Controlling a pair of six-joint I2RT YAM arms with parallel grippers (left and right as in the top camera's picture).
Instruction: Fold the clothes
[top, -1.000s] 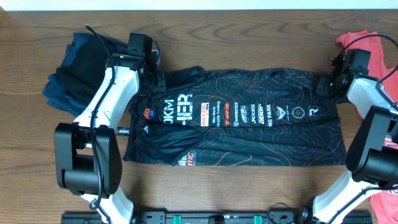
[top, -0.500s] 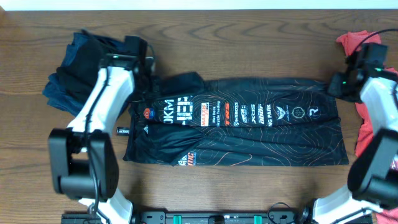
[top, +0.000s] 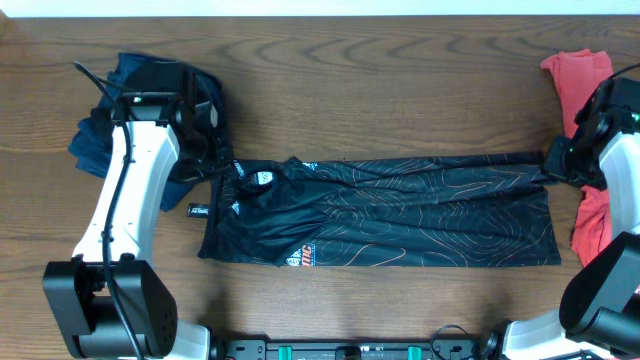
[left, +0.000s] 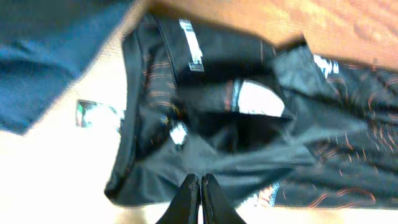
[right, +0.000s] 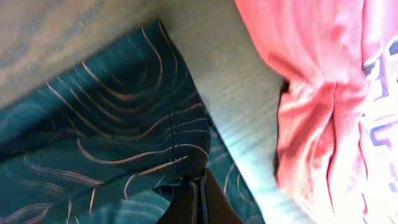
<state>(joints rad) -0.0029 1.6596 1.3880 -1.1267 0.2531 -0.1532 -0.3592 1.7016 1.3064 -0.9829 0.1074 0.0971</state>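
Note:
The black jersey (top: 400, 215) with thin orange contour lines lies lengthwise across the table, its far edge doubled over toward the front. A small logo shows near its front edge. My left gripper (top: 218, 168) is shut on nothing, above the jersey's left end. In the left wrist view the gripper (left: 200, 182) is empty above the dark jersey fabric (left: 249, 143). My right gripper (top: 553, 160) is shut on the far right corner. The right wrist view shows the gripper (right: 198, 182) closed on the jersey's patterned hem (right: 112, 124).
Navy and black garments (top: 110, 130) are piled at the far left, behind my left arm, and appear blue in the left wrist view (left: 43, 56). A coral-red T-shirt (top: 580, 75) lies at the far right, close beside my right gripper (right: 336, 93). A black label with white lettering (top: 196, 210) sticks out at the jersey's left side.
Both grippers have drawn the jersey's far edge toward the front, folding it over the white lettering and sponsor logos. The left arm swung left, the right arm moved right and forward.

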